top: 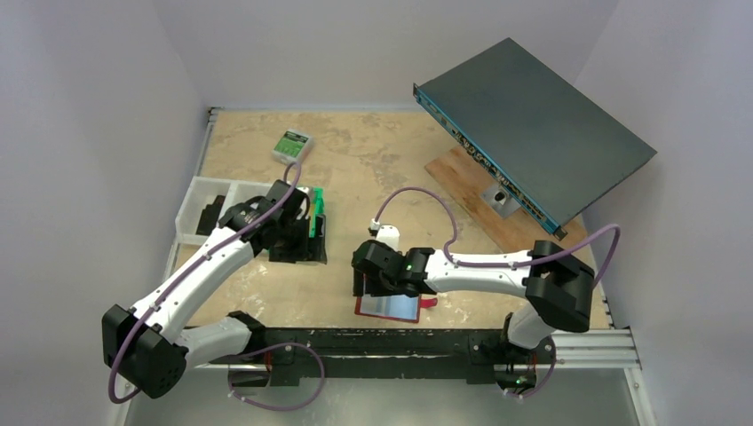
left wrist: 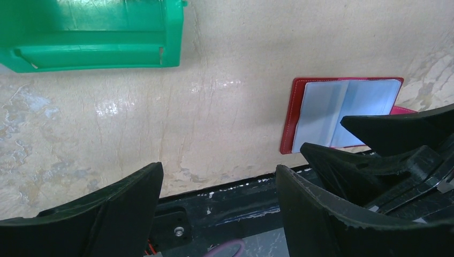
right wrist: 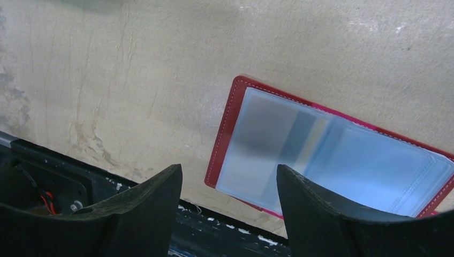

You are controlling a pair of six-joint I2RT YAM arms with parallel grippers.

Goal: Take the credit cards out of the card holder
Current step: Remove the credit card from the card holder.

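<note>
The card holder (top: 388, 308) lies open and flat near the table's front edge, red rim up and pale blue pockets showing (right wrist: 321, 155) (left wrist: 342, 110). A dim grey shape shows through its left pocket; no credit cards are plainly visible. My right gripper (top: 370, 284) (right wrist: 229, 174) hovers over the holder's left edge, jaws apart with nothing between them. Its black fingers (left wrist: 385, 126) cover the holder's right part in the left wrist view. My left gripper (top: 306, 226) (left wrist: 219, 171) is open and empty, off to the left beside the green bin.
A green plastic bin (top: 316, 211) (left wrist: 91, 32) stands by the left gripper. A white divided tray (top: 197, 200) sits at the left edge and a green-and-white box (top: 292, 143) further back. A dark flat device (top: 533, 124) leans on a wooden board (top: 471, 191). A black rail (top: 400, 342) runs along the front.
</note>
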